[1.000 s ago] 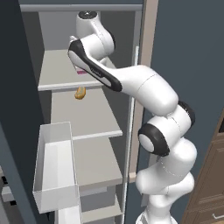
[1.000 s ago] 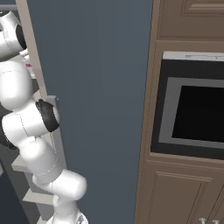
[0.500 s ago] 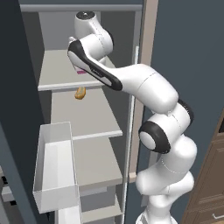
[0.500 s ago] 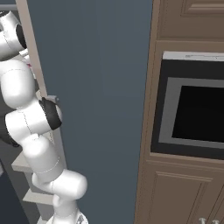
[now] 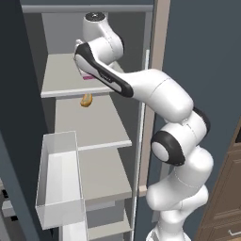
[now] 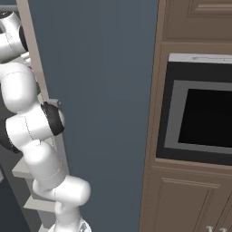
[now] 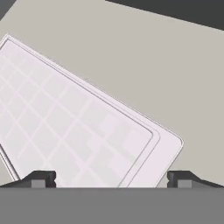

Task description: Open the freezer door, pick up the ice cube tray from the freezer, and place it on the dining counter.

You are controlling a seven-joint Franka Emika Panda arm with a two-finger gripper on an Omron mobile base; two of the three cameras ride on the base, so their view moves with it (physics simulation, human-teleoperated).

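1. The freezer (image 5: 94, 141) stands open in front of me, a tall grey compartment with pale shelves stacked one above another. My arm reaches in over the upper shelf (image 5: 63, 80).
2. The freezer door (image 5: 19, 117) is swung out at the left of the left base view, its dark inner face toward me. A clear bin (image 5: 59, 181) hangs on it at about the level of the lower shelves; I see nothing in it.
3. To the right of the freezer, the right base view shows a plain slate-blue door (image 6: 99, 113), then brown cabinets with a built-in oven (image 6: 199, 118).
4. The ice cube tray (image 7: 74, 127) lies flat on the upper shelf, pale lilac-white top up, and sits at an angle in the hand view. One rounded corner points toward the open shelf on the right of that view. In the left base view a pink sliver of it (image 5: 87, 77) shows under my forearm.
5. The shelf has bare room beyond that corner and above the tray's long edge in the hand view.
6. A small orange-brown lump (image 5: 86, 100) sits on the next shelf down, left of centre and toward the back of the part I can see.
7. My tool (image 7: 111, 179) is spread wide, one fingertip (image 7: 41, 178) over the tray's grid and the other off its corner. It holds nothing, and I cannot tell whether the tips touch the tray.
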